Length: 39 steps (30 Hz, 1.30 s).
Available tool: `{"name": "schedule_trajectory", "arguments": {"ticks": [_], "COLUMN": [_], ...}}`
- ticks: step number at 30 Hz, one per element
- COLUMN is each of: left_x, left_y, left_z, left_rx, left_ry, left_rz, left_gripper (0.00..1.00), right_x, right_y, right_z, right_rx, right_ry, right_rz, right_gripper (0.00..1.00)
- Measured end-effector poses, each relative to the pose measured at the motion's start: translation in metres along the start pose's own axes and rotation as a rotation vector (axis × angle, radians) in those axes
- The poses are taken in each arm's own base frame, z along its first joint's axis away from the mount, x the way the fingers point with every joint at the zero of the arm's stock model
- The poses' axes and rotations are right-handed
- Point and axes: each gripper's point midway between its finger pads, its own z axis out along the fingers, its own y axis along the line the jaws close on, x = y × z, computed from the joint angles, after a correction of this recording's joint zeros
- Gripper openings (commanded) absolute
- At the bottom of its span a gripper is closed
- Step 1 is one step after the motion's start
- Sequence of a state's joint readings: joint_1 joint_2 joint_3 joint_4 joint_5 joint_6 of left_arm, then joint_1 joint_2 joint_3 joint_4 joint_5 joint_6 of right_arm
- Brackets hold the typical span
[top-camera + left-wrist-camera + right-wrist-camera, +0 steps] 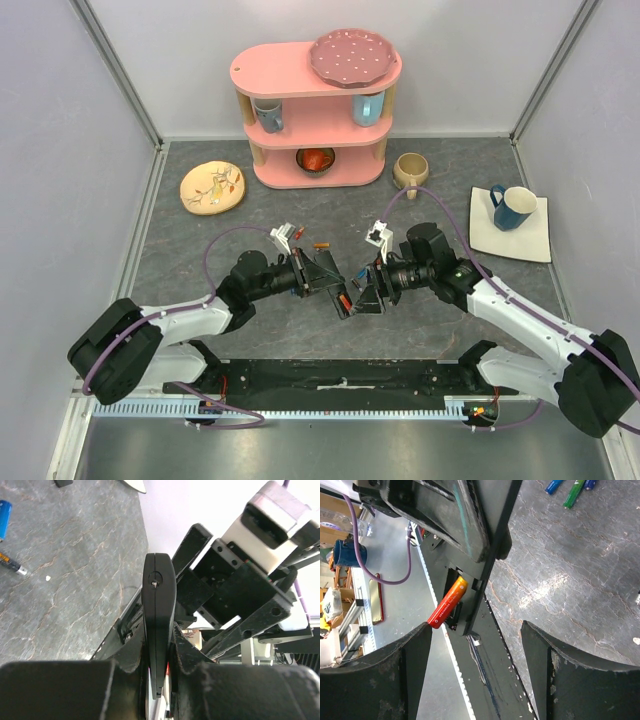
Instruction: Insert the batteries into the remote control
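**One cell in the recess, not yet seated**

An orange-red battery point(448, 603) lies slanted in the long recess of the remote control point(158, 610). Its red end pokes out past the remote's edge, so it looks lodged rather than seated. The remote is held off the table point(75, 580), edge-on, near the middle of the workspace. The left gripper point(158, 652) is clamped tight on its lower part.

The right gripper point(476, 627) faces it with its fingers spread wide and nothing between them. In the right wrist view the battery sits at about 11 o'clock from the gap, near the left finger but apart from it. The remote's thin edge runs up toward 1 o'clock.

The step in hand appears to be seating this first cell. The next move probably calls for a gentle push on the protruding end, along the recess, while the left grip stays steady.

Spare batteries point(574, 492) lie on the table, well off toward 1 o'clock.
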State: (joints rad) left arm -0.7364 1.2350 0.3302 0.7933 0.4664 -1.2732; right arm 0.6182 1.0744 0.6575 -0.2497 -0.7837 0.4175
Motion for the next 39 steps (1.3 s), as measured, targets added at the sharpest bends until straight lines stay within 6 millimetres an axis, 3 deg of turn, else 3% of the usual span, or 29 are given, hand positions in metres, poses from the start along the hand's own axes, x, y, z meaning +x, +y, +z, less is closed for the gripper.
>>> {"name": "schedule_trajectory", "arguments": {"ticks": [6, 39], "left_x": [-0.007, -0.021], "left_y": [-0.018, -0.02], "left_z": [0.003, 0.008], "left_rx": [0.053, 0.061], "left_ry": [-0.021, -0.036], "left_rz": [0.008, -0.002], "left_gripper": [0.02, 0.02], "right_x": [0.003, -0.011], "right_y": [-0.004, -0.005], "right_z": [0.0, -0.008], "right_rx": [0.023, 0.081], "right_ry": [0.008, -0.054], "right_rz": [0.003, -0.033], "right_gripper": [0.78, 0.81]}}
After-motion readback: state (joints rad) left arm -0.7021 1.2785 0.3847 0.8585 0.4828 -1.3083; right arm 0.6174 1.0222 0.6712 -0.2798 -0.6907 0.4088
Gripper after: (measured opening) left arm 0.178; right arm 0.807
